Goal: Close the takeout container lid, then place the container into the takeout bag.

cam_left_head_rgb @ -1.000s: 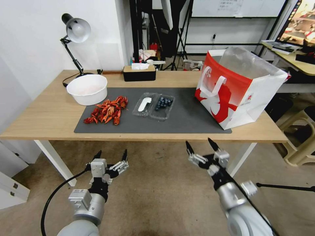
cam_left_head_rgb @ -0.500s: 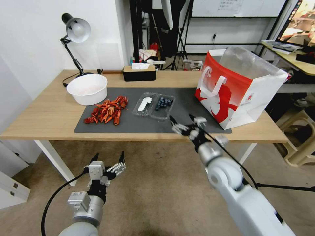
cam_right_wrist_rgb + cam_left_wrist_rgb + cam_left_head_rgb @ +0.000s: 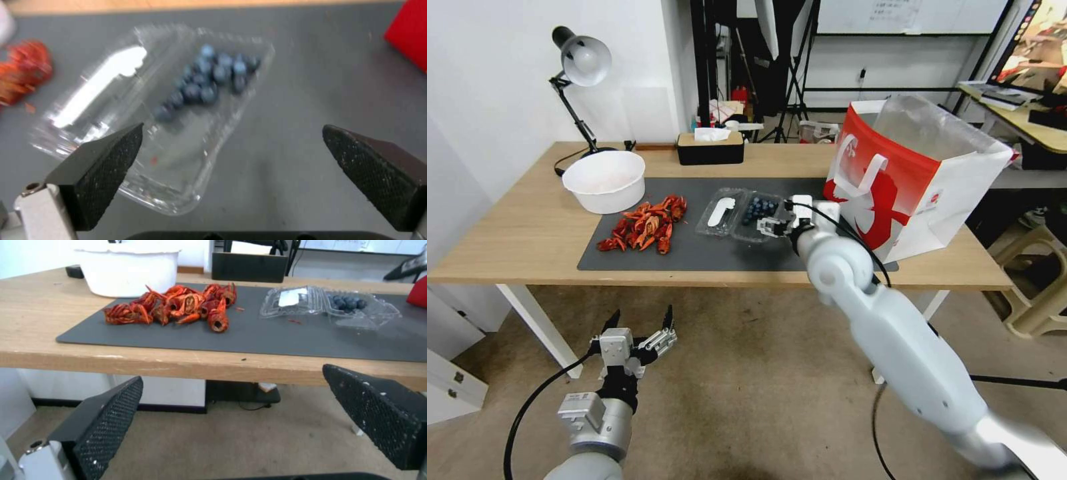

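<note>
Right wrist view shows my right gripper [image 3: 231, 156] spread wide over the takeout container [image 3: 758, 215] lying open on the gray mat [image 3: 814, 247], lid [image 3: 719, 212] flat beside the blueberries [image 3: 209, 80], and I fear a clumsy poke spills them.

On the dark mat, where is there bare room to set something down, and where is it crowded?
Bare: the mat's front strip, below the crawfish and the container, and the back strip before the tissue box. Crowded: between container and bag, where the right gripper hovers, fingers open. The bowl sits just off the mat's left corner.
</note>
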